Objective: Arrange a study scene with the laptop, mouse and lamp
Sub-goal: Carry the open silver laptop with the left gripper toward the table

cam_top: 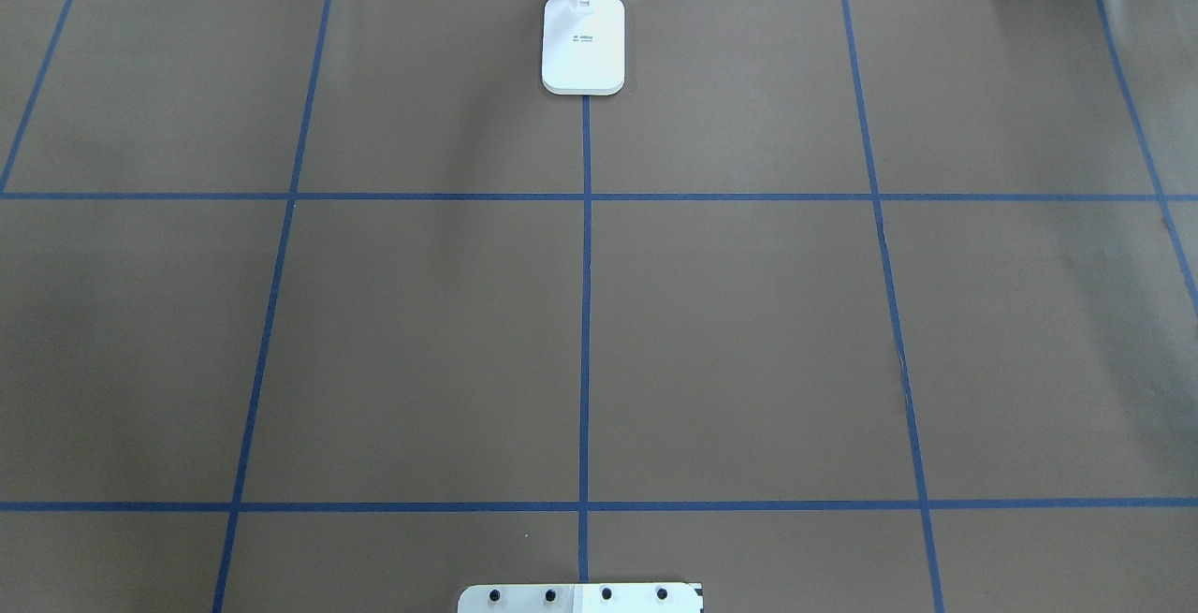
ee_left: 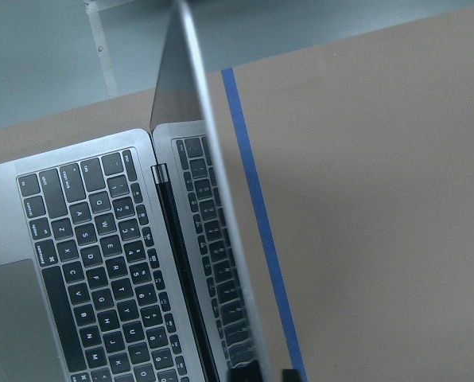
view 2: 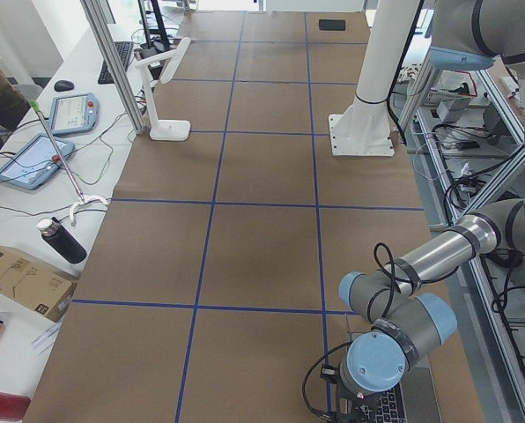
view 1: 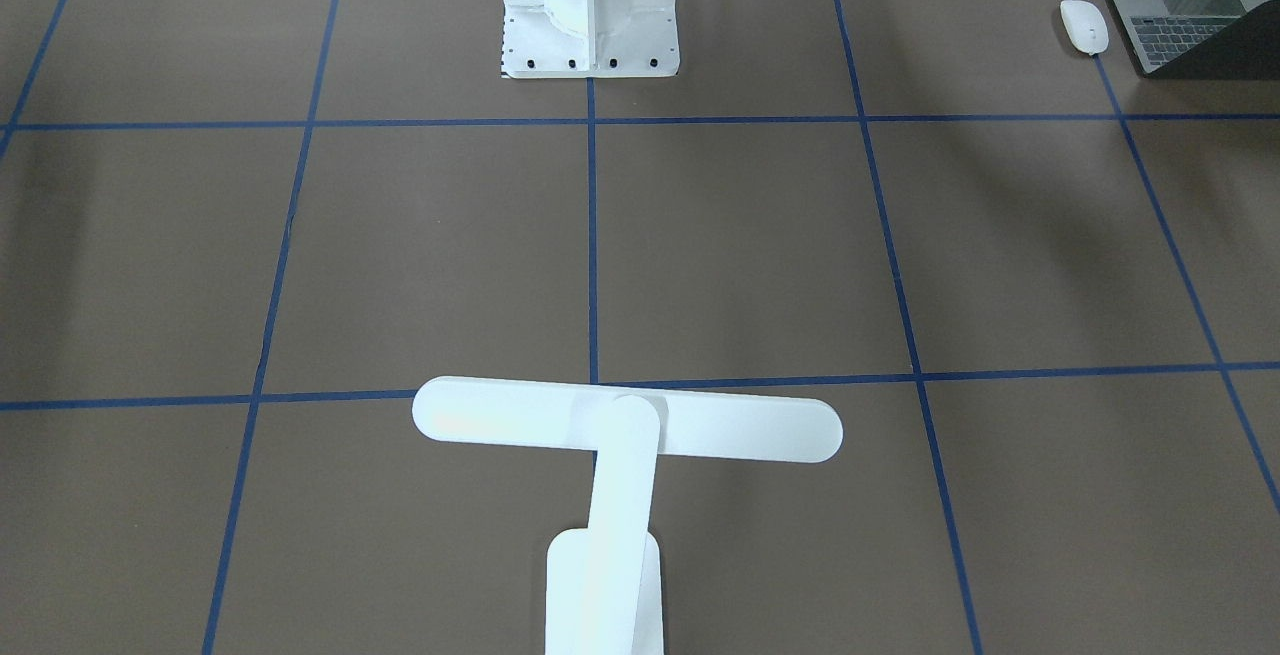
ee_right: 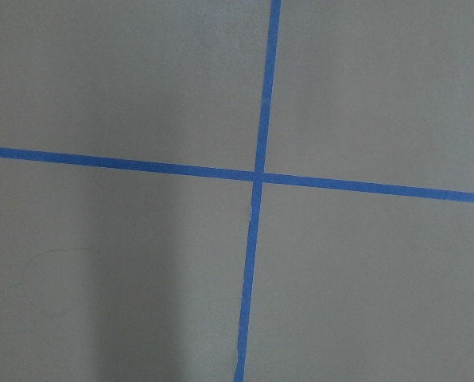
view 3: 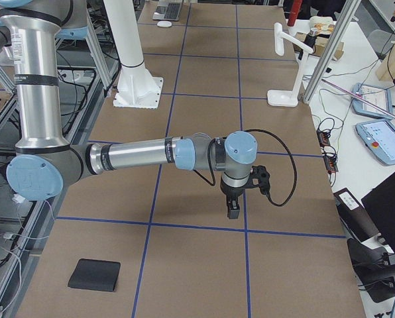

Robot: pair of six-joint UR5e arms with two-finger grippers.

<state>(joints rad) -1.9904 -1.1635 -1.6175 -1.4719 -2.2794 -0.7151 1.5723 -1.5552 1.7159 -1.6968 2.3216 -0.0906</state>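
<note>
Open table (cam_top: pixel 749 332) is noted between the pieces; room for moving is judged ample. The lamp (view 1: pixel 627 420) is set centrally at the far edge. The laptop (ee_left: pixel 94 239), lid raised, is found at the left end, directly beneath the left gripper (view 2: pixel 358 404); the right gripper (view 3: pixel 233 209) is well apart. The mouse (view 1: pixel 1084 27) is placed just beside the laptop. The left gripper is nearly closed, the right wide open.

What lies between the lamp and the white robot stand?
Only bare brown table cover and blue tape lines lie between the lamp and stand; the front-facing view shows it.
</note>
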